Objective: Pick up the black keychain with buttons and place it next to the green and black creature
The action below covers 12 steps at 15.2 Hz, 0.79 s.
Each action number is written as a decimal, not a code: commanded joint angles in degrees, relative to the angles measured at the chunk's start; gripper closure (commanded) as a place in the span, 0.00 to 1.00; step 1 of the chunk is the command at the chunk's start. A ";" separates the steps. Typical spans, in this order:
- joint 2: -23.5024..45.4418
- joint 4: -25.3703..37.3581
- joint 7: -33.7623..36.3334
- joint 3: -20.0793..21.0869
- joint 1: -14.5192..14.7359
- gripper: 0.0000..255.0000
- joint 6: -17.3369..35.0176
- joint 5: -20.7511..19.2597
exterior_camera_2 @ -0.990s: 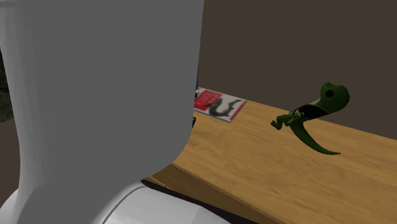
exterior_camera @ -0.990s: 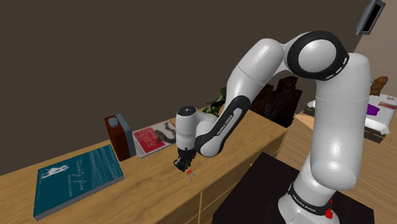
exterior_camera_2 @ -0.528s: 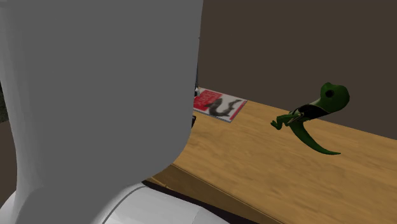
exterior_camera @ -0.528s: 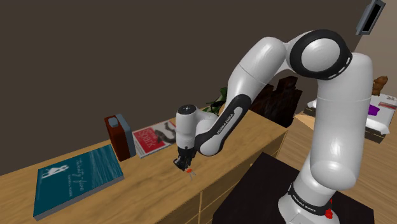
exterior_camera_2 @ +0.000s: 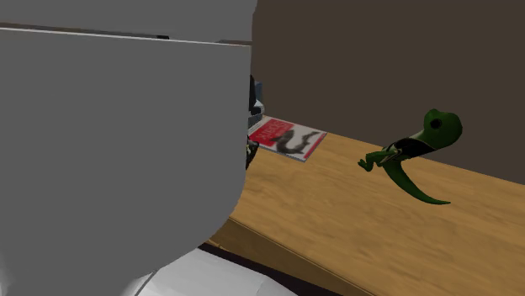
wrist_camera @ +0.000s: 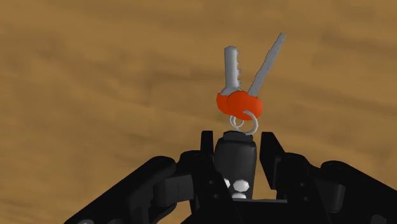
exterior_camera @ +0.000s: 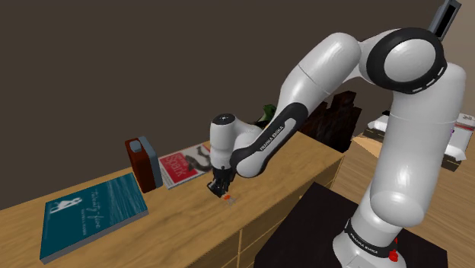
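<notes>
- The all-black two-finger gripper (wrist_camera: 235,145) pinches the small black keychain fob with pale round buttons (wrist_camera: 235,160) between its fingers.
- A thin metal ring and two grey keys with orange heads (wrist_camera: 239,102) hang from the fob past the fingertips, over the light wooden tabletop (wrist_camera: 95,95).
- In the shoulder view the gripper (exterior_camera: 220,188) sits slightly higher than half a second ago and now leans at a slant. The orange key heads (exterior_camera: 227,197) ride up with it, close over the wood. Whether the keys touch the surface cannot be told.
- The white arm (exterior_camera: 304,84) has swung: its dark-ringed elbow joint stands higher and further toward the shoulder view's right than before.
- The green and black long-tailed creature (exterior_camera_2: 412,151) lies unmoved on the tabletop, well apart from the keychain.
- The red and white magazine (exterior_camera: 179,166), the teal flat book (exterior_camera: 91,209) and the upright reddish-brown book (exterior_camera: 141,164) keep their places.
</notes>
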 commanded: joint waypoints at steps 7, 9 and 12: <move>-5.69 0.67 -4.19 1.60 -0.86 1.00 -5.59 5.45; -7.01 0.97 -5.10 1.79 -0.95 1.00 -7.03 6.60; -8.89 1.54 -6.34 1.98 -1.01 1.00 -9.23 8.18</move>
